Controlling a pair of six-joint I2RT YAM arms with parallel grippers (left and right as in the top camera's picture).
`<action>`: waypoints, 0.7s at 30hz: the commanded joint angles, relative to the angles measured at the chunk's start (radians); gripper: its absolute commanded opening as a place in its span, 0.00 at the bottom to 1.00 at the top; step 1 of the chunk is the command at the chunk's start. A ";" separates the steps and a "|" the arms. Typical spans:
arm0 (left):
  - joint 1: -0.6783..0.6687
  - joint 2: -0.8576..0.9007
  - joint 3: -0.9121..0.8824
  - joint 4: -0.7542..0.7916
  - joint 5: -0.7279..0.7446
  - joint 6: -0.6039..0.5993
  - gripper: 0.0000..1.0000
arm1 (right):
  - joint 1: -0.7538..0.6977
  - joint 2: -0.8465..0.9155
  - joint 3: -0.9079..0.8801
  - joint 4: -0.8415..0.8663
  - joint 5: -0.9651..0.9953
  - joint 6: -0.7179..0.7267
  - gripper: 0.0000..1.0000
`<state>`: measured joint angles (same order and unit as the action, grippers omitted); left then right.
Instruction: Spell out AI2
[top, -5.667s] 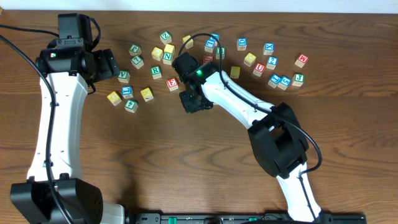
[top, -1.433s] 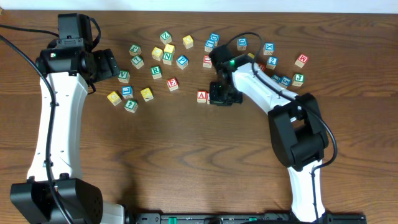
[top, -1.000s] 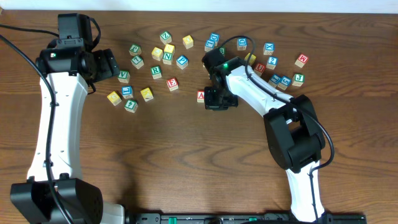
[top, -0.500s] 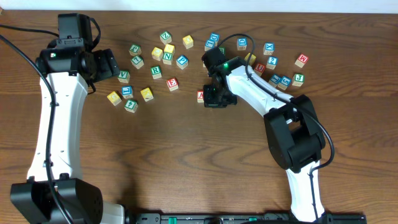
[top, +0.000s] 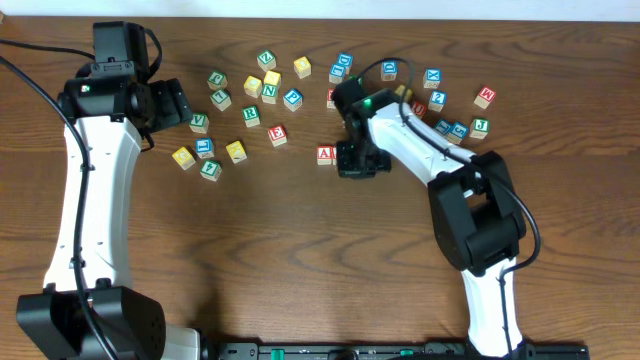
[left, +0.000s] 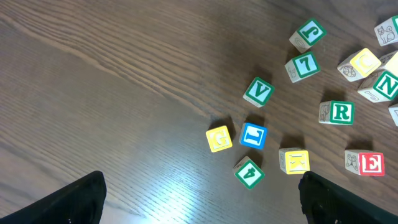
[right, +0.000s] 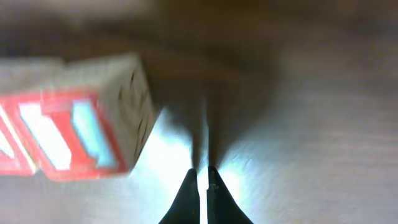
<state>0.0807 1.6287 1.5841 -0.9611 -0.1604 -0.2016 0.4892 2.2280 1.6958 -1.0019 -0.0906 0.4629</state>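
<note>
One red A block (top: 326, 154), set near of the scattered blocks (top: 269, 91), right gripper (right: 199, 179) clenched and empty just right of it: best lift straight clear, leaving space rightward for I and 2.

The small wooden cube with a red letter A (top: 325, 154) rests flat on the brown wooden worktop (top: 300, 260), its letter face up, its edges roughly square to the worktop's far edge.
</note>
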 joint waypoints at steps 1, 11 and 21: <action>0.003 -0.009 0.022 0.000 -0.009 0.010 0.97 | -0.020 -0.029 0.026 0.038 0.031 -0.016 0.01; 0.003 -0.009 0.022 0.000 -0.009 0.010 0.98 | 0.016 -0.029 0.024 0.135 0.032 -0.023 0.01; 0.003 -0.009 0.022 0.000 -0.009 0.010 0.98 | 0.029 -0.029 0.024 0.150 0.032 -0.023 0.01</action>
<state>0.0807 1.6287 1.5841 -0.9611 -0.1604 -0.2016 0.5129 2.2280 1.7008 -0.8543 -0.0692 0.4545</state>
